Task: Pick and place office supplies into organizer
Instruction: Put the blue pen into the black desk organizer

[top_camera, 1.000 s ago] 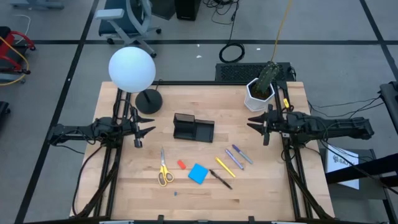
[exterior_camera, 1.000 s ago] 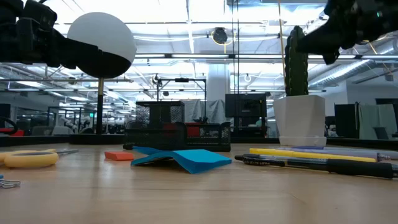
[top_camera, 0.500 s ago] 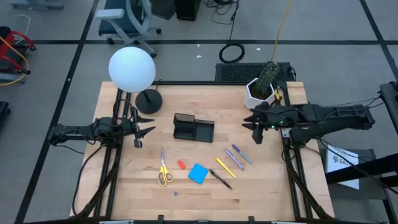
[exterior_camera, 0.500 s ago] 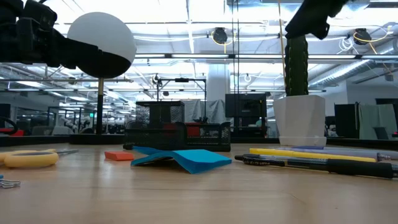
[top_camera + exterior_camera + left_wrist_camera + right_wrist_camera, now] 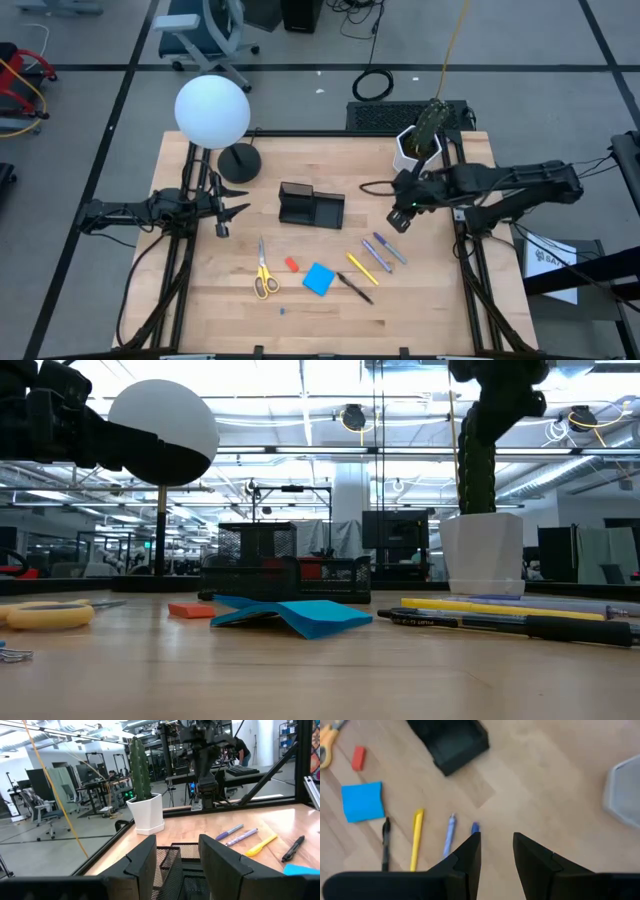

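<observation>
Slim yellow pen lying 10-to-4 o'clock, boxy black mesh organizer at its 11 o'clock, right gripper narrowly parted, empty, left gripper likewise

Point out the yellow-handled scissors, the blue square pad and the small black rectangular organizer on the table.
yellow-handled scissors (image 5: 264, 277), high view, where blades meet handles.
blue square pad (image 5: 319, 279), high view, middle of the top sheet.
small black rectangular organizer (image 5: 297, 192), high view, rim of the cup section.

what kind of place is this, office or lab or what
Most likely a robotics lab in an open-plan office: a wooden table flanked by two robot arms, more framed workstations and monitors behind the organizer, and an office chair on grey carpet.
</observation>
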Tool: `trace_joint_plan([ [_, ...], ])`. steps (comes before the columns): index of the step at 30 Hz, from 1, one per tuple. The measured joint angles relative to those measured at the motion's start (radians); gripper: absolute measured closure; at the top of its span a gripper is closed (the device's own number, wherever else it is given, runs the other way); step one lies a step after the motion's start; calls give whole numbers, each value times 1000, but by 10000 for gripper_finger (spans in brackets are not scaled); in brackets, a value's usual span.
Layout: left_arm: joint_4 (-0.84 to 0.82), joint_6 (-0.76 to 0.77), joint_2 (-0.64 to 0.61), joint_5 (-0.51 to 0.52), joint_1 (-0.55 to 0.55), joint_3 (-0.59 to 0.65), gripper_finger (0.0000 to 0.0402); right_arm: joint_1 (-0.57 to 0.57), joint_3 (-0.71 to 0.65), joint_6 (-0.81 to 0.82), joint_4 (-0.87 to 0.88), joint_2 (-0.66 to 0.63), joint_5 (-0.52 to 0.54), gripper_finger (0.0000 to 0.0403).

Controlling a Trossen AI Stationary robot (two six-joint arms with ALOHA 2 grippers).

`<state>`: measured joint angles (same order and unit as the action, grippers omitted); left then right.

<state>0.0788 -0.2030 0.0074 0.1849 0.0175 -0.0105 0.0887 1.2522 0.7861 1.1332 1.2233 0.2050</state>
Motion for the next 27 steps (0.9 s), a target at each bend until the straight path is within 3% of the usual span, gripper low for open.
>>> trace_joint_plan([
  [27,0,-1,0,0,0,0,247,115,0,134,-3,232,-78,298],
])
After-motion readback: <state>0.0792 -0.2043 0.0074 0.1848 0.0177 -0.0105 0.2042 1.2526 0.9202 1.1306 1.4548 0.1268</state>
